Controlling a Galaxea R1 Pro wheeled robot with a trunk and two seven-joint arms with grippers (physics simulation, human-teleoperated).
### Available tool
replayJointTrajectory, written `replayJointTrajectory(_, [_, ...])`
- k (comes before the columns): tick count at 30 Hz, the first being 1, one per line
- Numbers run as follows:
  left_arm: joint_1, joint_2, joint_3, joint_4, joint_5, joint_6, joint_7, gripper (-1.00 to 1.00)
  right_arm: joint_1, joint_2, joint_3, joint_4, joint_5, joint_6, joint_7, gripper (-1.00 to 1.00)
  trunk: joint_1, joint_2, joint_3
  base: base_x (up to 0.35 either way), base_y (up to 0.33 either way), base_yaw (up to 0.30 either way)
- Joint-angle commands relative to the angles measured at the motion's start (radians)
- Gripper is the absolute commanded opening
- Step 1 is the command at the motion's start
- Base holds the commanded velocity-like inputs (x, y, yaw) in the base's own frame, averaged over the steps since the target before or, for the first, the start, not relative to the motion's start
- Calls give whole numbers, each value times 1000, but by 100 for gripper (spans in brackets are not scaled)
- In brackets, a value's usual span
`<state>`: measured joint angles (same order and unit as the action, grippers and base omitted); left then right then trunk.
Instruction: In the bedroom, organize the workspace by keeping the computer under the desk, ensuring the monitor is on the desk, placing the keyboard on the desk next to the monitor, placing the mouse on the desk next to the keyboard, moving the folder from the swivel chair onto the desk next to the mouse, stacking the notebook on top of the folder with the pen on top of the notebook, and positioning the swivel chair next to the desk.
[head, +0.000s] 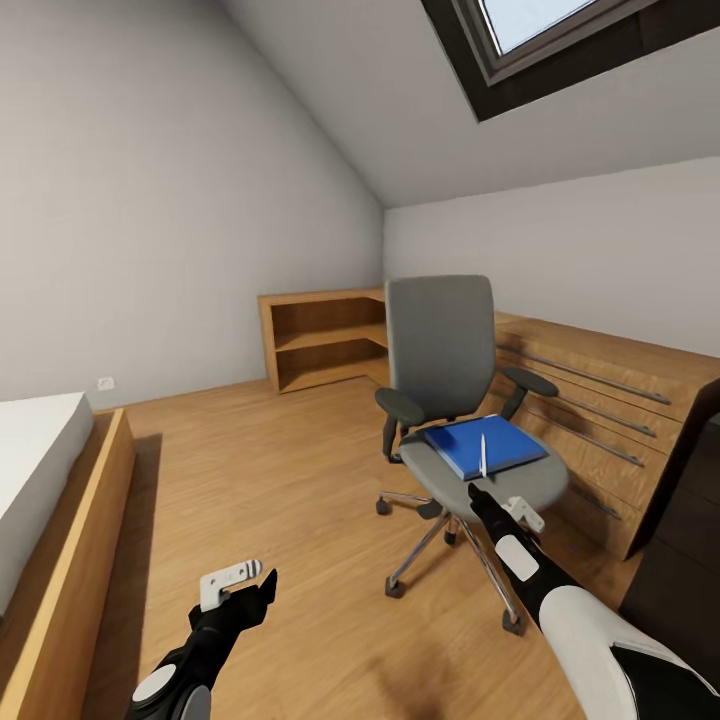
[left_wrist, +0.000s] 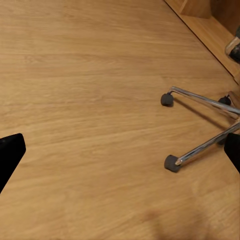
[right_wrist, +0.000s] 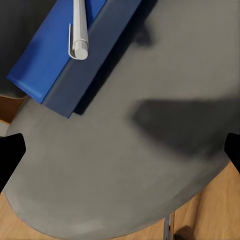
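Right jaws: spread wide and empty; the right gripper (head: 478, 492) hovers above the front edge of the seat of the swivel chair (head: 445, 345), its two dark fingertips (right_wrist: 11, 152) standing far apart over the grey cushion in the right wrist view.
Left jaws: also parted with nothing between them; the left gripper (head: 262, 588) hangs low over the bare wood floor (head: 270, 470), and in the left wrist view the chair's metal legs and casters lie off to the right.
Folder: the blue folder (head: 484, 446) lies flat on the chair seat, toward its back and right-hand edge, not yet moved.
Pen: the white pen (head: 482, 452) rests on top of the folder, its clip end near the folder's front edge; in the right wrist view it sits on the blue cover (right_wrist: 47, 55) beside a darker blue band along one edge.
Notebook: I cannot make one out for certain; the darker band by the folder may be its spine or something else.
Done so far: nothing I can confirm from here.
Left to do: by my reading, nearly everything involving the chair's load. The pen and folder must leave the seat for the desk, the stack must be built, and the chair brought to the desk.
Desk items: a dark drawer unit (head: 690, 500) edges in at the far right; its top is out of sight.
Writing: no brand, label or legible text anywhere.
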<state>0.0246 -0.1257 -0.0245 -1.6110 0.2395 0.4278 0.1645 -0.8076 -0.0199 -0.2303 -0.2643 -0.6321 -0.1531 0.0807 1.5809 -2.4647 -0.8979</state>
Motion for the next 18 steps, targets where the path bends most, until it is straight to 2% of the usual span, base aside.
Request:
replayJointTrajectory(1, [0, 0, -1, -1, 11, 3, 9, 100, -1, 0, -1, 2, -11, -3, 8, 100, 0, 0, -1, 84, 8, 0])
replayJointTrajectory(4, [0, 0, -2, -1, 11, 3, 9, 100, -1, -1, -1, 2, -11, -3, 8, 100, 0, 0, -1, 172, 53, 0])
replayJointTrajectory(18, [0, 0, -2, 0, 11, 3, 9, 100, -1, -1, -1, 2, -11, -3, 8, 100, 0, 0, -1, 7, 1, 0])
